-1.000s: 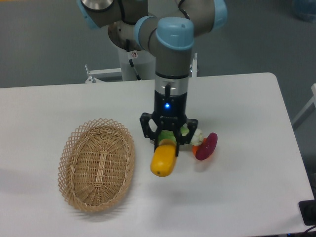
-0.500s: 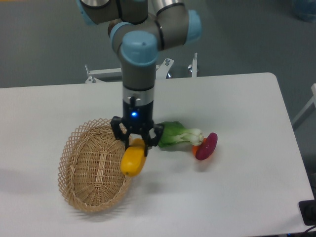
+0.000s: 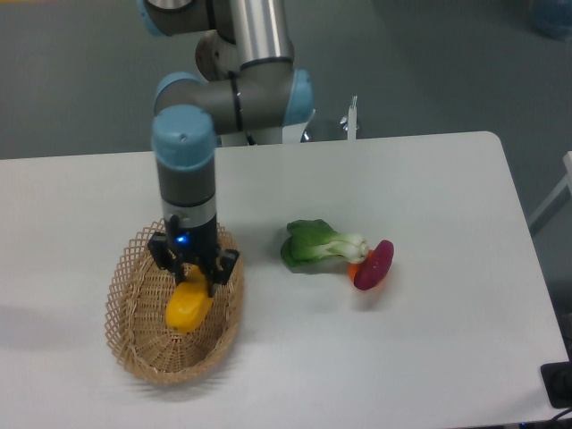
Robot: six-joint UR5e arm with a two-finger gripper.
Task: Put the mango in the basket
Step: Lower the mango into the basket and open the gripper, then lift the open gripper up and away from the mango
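Observation:
The yellow-orange mango [image 3: 187, 306] hangs in my gripper [image 3: 193, 277], which is shut on its upper end. The gripper holds it over the middle of the oval tan wicker basket [image 3: 136, 344], which lies at the left of the white table. Whether the mango touches the basket floor cannot be told. The arm comes down from the base at the back and covers the basket's far rim.
A green leafy bok choy [image 3: 317, 244] lies at the table's middle right. A magenta-purple oval piece [image 3: 374, 264] lies beside it, with a small orange bit between them. The table's right edge and a dark object at the bottom right corner are farther off.
The gripper has carried the mango left, from beside the bok choy, past the basket's right rim, to over the basket's middle. The bok choy is now uncovered.

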